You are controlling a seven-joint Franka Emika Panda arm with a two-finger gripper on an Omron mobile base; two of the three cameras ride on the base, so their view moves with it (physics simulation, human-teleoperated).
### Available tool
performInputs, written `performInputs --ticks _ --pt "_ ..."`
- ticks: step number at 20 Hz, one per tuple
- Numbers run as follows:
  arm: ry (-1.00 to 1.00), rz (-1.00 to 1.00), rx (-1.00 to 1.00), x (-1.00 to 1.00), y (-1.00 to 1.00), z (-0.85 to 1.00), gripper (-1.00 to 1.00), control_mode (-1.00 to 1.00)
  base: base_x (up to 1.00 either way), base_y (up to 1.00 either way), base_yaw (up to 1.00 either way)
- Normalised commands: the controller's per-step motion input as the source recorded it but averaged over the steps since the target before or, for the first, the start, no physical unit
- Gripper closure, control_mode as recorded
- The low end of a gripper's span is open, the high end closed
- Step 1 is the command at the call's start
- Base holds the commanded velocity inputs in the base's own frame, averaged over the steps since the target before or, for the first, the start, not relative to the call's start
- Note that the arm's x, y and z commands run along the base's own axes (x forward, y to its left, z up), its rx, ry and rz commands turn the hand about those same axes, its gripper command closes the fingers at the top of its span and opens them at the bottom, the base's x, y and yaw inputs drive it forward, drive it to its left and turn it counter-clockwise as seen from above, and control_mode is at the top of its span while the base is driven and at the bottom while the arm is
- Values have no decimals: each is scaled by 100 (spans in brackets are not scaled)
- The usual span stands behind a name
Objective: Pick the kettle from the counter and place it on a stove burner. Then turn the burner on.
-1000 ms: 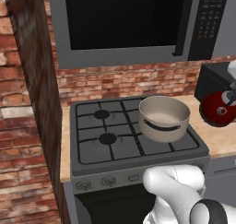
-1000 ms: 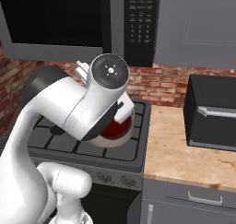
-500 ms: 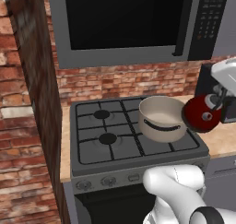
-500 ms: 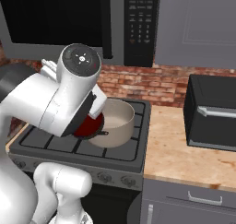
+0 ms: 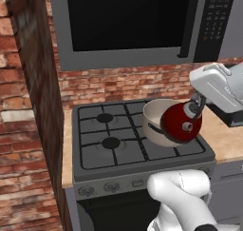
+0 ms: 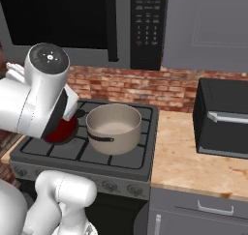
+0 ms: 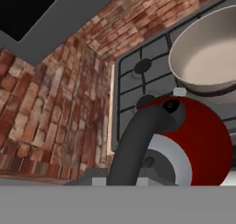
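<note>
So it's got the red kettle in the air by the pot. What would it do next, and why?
Probably carry the kettle further left, past the pot, to a free burner. The gripper holds its handle, and the pot covers a burner.

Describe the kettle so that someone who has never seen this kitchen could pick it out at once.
Find the dark grey stove under the black microwave, against the brick wall. In front of the big beige pot, as the left base view shows it, hangs the kettle, held in the air by the gripper. It is small, squat and glossy red with a dark looped handle, somewhat smaller than the pot.
</note>
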Motion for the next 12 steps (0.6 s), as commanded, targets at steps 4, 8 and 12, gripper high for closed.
performInputs --ticks 4,8,12 --pt "0 10 0 0 67 0 100 -100 0 0 0" --pt "0 7 0 0 61 0 100 -100 0 0 0" --pt "0 4 0 0 54 0 100 -100 0 0 0"
